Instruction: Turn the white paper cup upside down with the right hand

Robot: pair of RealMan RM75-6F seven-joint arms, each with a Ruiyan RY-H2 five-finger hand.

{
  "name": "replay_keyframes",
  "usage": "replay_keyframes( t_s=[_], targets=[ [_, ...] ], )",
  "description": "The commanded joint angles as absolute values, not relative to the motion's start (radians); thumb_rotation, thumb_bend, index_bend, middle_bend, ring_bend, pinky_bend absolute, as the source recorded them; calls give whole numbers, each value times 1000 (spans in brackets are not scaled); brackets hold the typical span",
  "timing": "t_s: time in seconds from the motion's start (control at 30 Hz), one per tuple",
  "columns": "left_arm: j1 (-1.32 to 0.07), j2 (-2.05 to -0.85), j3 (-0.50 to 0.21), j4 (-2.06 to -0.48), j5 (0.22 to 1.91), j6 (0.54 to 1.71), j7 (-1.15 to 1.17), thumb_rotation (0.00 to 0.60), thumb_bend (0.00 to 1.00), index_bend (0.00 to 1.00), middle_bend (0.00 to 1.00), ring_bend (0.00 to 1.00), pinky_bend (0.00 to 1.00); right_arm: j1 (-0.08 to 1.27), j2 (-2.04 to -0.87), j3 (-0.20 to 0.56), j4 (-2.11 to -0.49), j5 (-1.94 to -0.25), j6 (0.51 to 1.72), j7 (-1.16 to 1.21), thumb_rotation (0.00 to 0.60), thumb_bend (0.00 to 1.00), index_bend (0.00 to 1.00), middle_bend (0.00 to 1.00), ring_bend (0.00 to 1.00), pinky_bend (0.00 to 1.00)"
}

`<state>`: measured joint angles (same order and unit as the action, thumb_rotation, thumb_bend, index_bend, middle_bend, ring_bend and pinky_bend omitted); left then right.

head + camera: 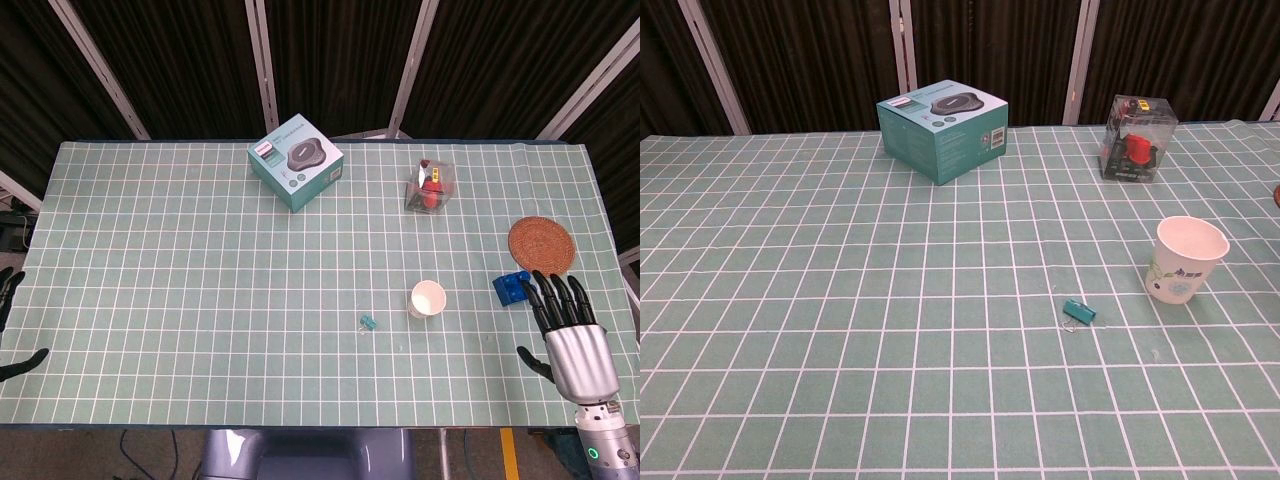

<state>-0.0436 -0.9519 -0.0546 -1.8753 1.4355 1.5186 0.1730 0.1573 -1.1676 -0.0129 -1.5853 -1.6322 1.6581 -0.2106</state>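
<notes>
Green gridded cloth covers the tabletop. At the far 9 o'clock edge of the head view, only dark fingertips of the left robot hand show, reaching in over the tabletop's border; whether they are spread or curled cannot be told, and nothing is seen in them.

Teal carton with a round grey device printed on it: 11 o'clock of tabletop centre, near the far edge. Small teal binder clip lies toward 5 o'clock of centre, alone on the cloth.

White paper cup: just to 3 o'clock of the clip, apart from it. It stands upright, mouth up, long axis vertical with a slight lean; the chest view shows the open rim on top and a faint green print on the side wall.

Clear plastic box with a red item inside: 12 o'clock of the cup, well apart.

Blue block: 3 o'clock of the cup. Woven round coaster: just beyond the block, toward 1 o'clock.

Right robot hand: at the tabletop's 4 o'clock corner, back of hand up, dark fingers straight and spread, pointing to 12 o'clock, thumb out toward 9 o'clock. It holds nothing; fingertips hover well above the table, over the blue block's edge in the head view. Well apart from the cup.
</notes>
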Motion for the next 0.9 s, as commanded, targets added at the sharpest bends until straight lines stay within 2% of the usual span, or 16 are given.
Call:
replay_keyframes(
  t_s=[0.03,0.23,0.4,0.67,0.9],
  targets=[
    [-44,-955,-54,-1873,1439,1521,175,600,0,0,0,0,0,154,-1167,-10,-1586,-1632,1648,-214,600,0,0,0,0,0],
    [-45,-959,-57,-1864,1440,1523,169,600,0,0,0,0,0,175,-1157,-31,-1599,-1664,1572,-262,600,0,0,0,0,0],
    [-52,-964,-61,-1858,1434,1516,172,600,0,0,0,0,0,230,-1174,-29,-1616,-1711,1479,-405,600,0,0,0,0,0],
    [-72,-984,-78,-1843,1370,1479,206,600,0,0,0,0,0,400,-1289,41,-1629,-1688,1173,-828,600,0,0,0,0,0],
    [-86,-1006,-88,-1826,1323,1456,246,600,0,0,0,0,0,485,-1391,70,-1560,-1588,993,-1010,600,0,0,0,0,0]
  ],
)
